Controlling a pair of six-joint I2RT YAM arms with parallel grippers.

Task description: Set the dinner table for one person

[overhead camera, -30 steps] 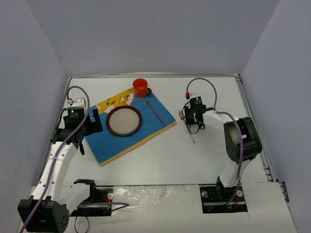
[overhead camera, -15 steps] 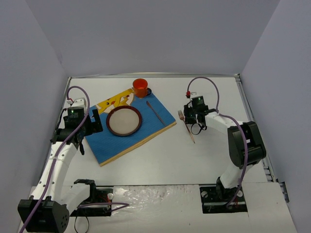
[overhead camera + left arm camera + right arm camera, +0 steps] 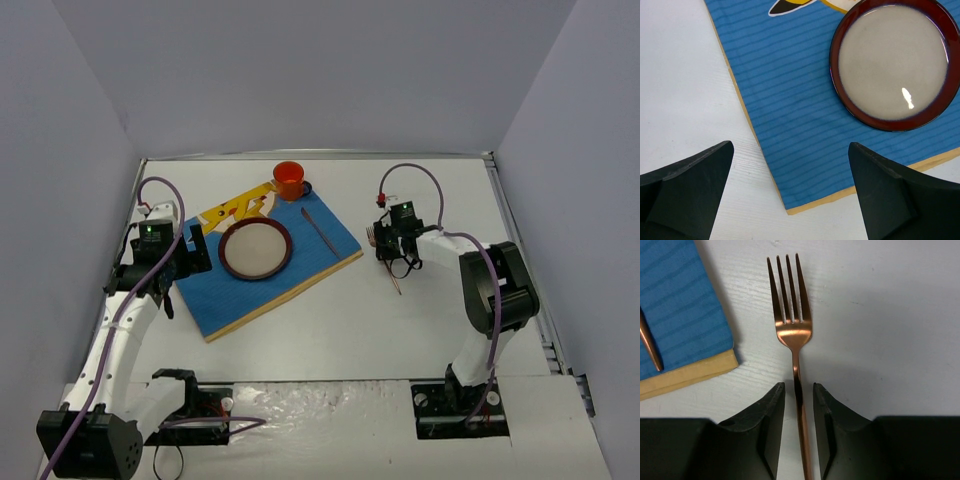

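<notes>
A: While the R gripper sits low over the fork, its jaws stand narrow, one each side of the handle. Slim gaps show on both sides, so not pinched yet, I'd say.

B: And the fork's where?

A: Flat on the dinner table, on the bare white top, tines pointing away from the arm bases. It's just right of the blue placemat, not on it. The table runs under everything, rim to rim.

B: So which step?

A: Picking up the fork, imo. The plate is on the mat already, a slim copper utensil lies right of it, and the orange cup is by the mat's far corner. The fork looks like the last item.

B: Next move needs?

A: Close fully on the handle and lift w/o letting it swivel, since it's thin, slick metal. Then carry it over and lay it on the mat left of the plate, prob. parallel to the other utensil.

B: Arm pose?

A: R arm: elbow high on the right, forearm reaching in toward centre, wrist aimed down at a tilt. L gripper hovers w/ jaws wide apart, nothing between them, above the mat's near-left edge. L arm runs up the table's left side, wrist bent inward.
</notes>
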